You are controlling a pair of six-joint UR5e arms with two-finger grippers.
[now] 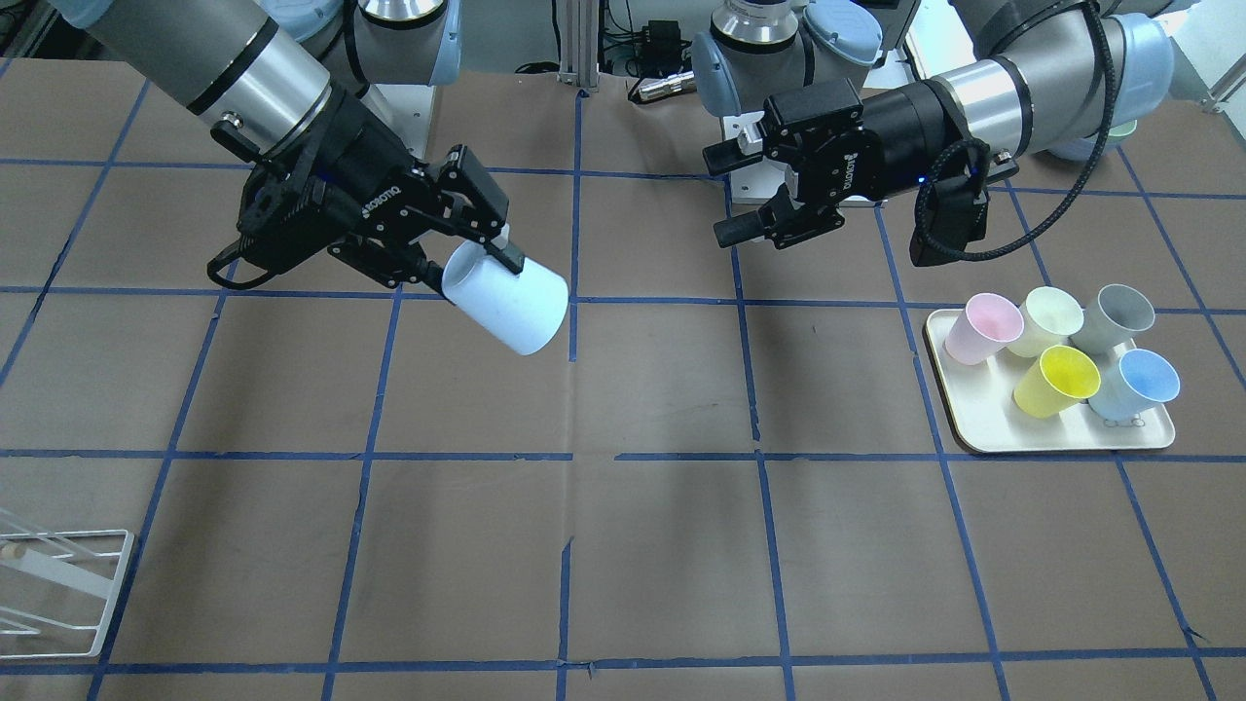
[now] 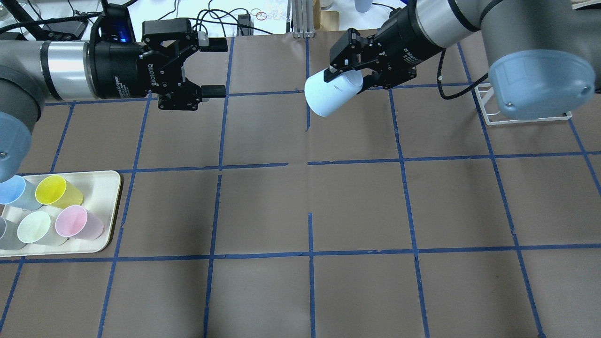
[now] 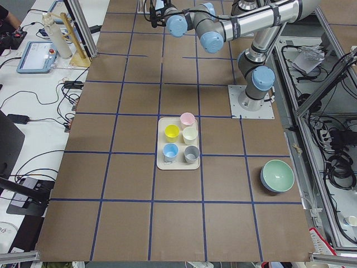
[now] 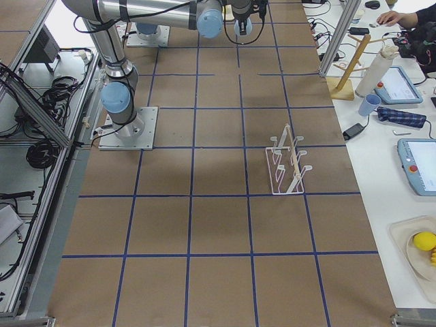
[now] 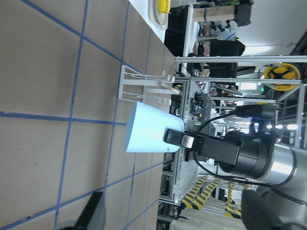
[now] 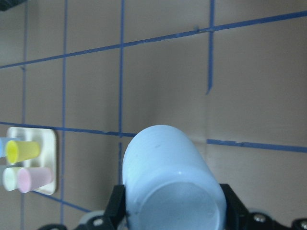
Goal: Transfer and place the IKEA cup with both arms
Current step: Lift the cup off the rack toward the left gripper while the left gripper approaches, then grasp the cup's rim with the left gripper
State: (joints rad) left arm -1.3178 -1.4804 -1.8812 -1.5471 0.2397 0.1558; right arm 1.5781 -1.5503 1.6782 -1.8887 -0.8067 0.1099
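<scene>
My right gripper (image 2: 350, 79) is shut on the rim end of the pale blue IKEA cup (image 2: 328, 96) and holds it tilted in the air over the far middle of the table, base toward my left arm. The cup and gripper also show in the front view, cup (image 1: 511, 302), gripper (image 1: 475, 258). The right wrist view looks along the cup (image 6: 168, 177). My left gripper (image 2: 217, 68) is open and empty, higher than the cup and about one grid square away from it. It also shows in the front view (image 1: 725, 195). The left wrist view faces the cup's side.
A cream tray (image 2: 105, 188) at my left holds several cups: a pink cup (image 2: 77, 223), a yellow cup (image 2: 56, 191), a second blue cup (image 2: 16, 192) and others. A white wire rack (image 2: 493, 110) stands at my right. A green bowl (image 3: 277, 176) sits near my left end.
</scene>
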